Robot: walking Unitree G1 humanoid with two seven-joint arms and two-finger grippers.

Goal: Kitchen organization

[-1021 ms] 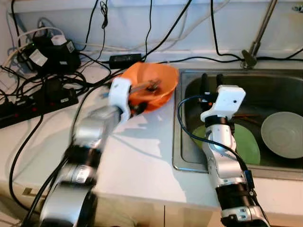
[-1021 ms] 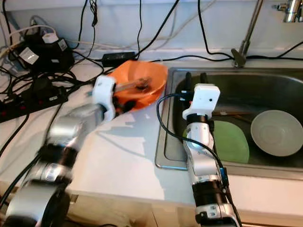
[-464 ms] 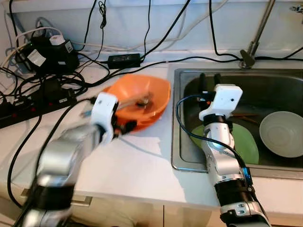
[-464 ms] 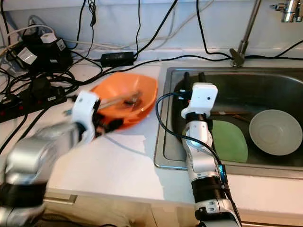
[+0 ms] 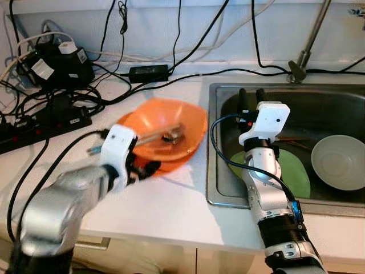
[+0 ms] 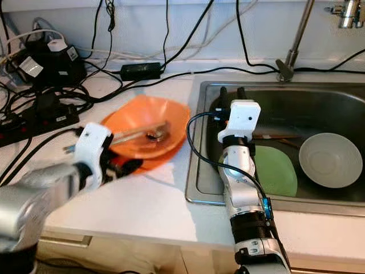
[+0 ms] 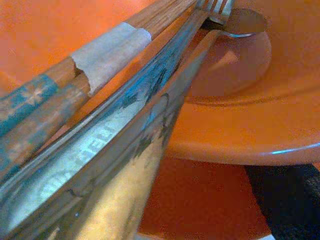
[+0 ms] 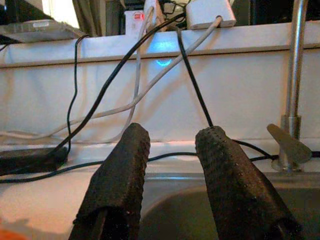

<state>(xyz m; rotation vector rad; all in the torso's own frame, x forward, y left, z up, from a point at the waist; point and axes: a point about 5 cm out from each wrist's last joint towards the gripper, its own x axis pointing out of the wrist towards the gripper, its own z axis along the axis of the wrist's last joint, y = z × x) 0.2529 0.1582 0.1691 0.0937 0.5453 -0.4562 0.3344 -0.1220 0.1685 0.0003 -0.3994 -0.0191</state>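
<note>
An orange bowl (image 5: 171, 123) sits on the white counter left of the sink, seemingly nested in a second orange dish. Across it lie a metal spoon and fork (image 5: 170, 136) and wooden chopsticks (image 7: 100, 55) with white tape. My left gripper (image 5: 145, 168) is shut on the bowl's near rim; one black finger (image 7: 292, 200) shows beneath the rim in the left wrist view. My right gripper (image 5: 251, 92) points roughly level toward the back wall over the sink's left end, open and holding nothing, its fingers (image 8: 120, 175) apart.
The steel sink (image 5: 212, 171) holds a green plate (image 5: 296, 171), a pale bowl (image 5: 341, 161) and chopsticks behind my right arm. A faucet (image 5: 308, 40) rises at the back. Power strips and tangled cables (image 5: 51, 114) crowd the counter's back left, with a black adapter (image 5: 149, 72).
My left arm has drawn the orange bowl and its cutlery toward the near left, away from the sink's edge. The right arm has hardly moved.
</note>
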